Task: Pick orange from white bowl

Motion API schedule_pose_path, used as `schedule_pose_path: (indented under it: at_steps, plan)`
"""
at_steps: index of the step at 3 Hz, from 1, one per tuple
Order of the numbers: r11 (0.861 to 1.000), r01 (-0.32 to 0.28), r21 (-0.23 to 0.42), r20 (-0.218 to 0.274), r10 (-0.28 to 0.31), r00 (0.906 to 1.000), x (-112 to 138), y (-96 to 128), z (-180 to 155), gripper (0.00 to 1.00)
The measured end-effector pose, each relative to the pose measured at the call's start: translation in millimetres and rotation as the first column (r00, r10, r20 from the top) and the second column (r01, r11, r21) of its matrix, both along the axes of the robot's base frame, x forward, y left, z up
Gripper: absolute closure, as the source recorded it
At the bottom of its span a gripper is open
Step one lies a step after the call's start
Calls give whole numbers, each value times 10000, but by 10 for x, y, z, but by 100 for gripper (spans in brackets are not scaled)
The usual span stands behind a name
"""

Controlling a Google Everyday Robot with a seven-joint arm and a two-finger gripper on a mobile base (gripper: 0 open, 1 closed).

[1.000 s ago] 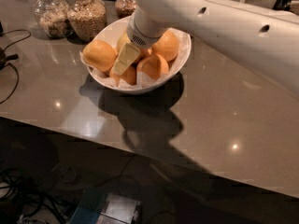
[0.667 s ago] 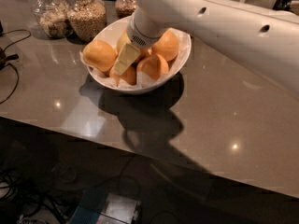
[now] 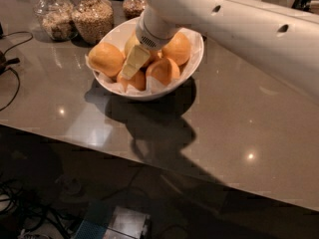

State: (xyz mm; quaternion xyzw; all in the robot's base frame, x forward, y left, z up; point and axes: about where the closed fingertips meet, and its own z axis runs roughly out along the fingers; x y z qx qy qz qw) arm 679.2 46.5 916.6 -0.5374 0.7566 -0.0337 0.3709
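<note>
The white bowl [image 3: 195, 59], lined with white paper, stands on the grey counter and holds several oranges. A paler, yellower orange [image 3: 130, 43] lies at the back of the bowl, mostly hidden behind my wrist. Deeper-orange fruits lie at the left [image 3: 105, 59], right [image 3: 177, 48] and front [image 3: 162, 69]. My gripper [image 3: 131, 69] reaches down into the middle of the bowl among the oranges, against the pale one. My white arm comes in from the upper right.
Three glass jars of grains stand behind the bowl at the counter's back: left [image 3: 53, 16], middle [image 3: 93, 16], right [image 3: 133, 4]. A black cable [image 3: 10, 66] lies at the left edge. The counter's front edge runs diagonally below the bowl.
</note>
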Motion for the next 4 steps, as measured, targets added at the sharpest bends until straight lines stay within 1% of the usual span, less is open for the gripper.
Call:
schedule_pose_path:
  at_steps: [1,2,3,4]
  plan:
    - [9969,749,246,757,-766,9942,-78,-143,158,100]
    - [9925,1152,412,1050,-1190,9873,-105,-193,194,100]
    - [9917,1217,404,805,-1246,9889,-95,-160,107,100]
    - [9917,1217,404,805,-1246,9889,-95,-159,137,100]
